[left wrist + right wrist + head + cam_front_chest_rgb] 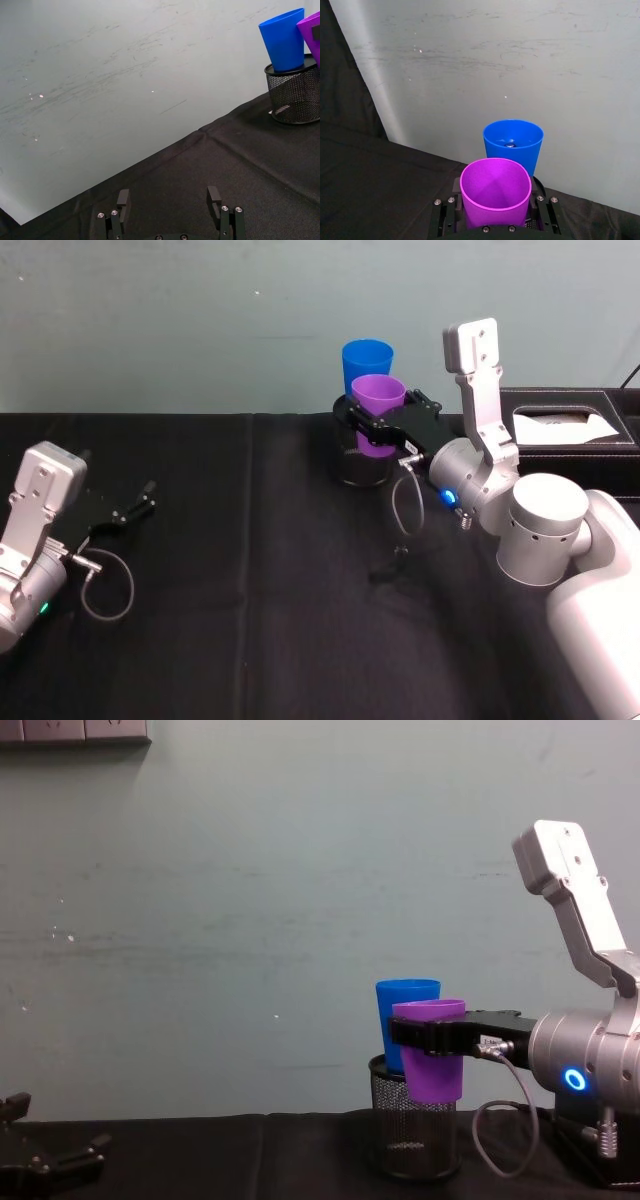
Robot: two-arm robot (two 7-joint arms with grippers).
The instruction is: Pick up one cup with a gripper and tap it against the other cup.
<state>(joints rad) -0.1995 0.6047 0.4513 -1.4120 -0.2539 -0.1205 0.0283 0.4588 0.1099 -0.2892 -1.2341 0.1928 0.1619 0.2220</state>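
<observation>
As I read it from my station, right pincer [380,436]: clamped across the mid wall of the purple cup [378,395], below its rim.
Purple cup: upright, lifted off the bench [250,590], over the rim of the mesh holder [415,1140], close against the blue cup [367,355]; whether they touch I cannot tell.
Blue cup: standing on the mesh holder.
Handling: light, stiff, smooth plastic, I judge. The taper should wedge it against sliding down, so a moderate mid-wall squeeze suits.
Left pincer [125,512]: open, parked low at the bench's left.
</observation>
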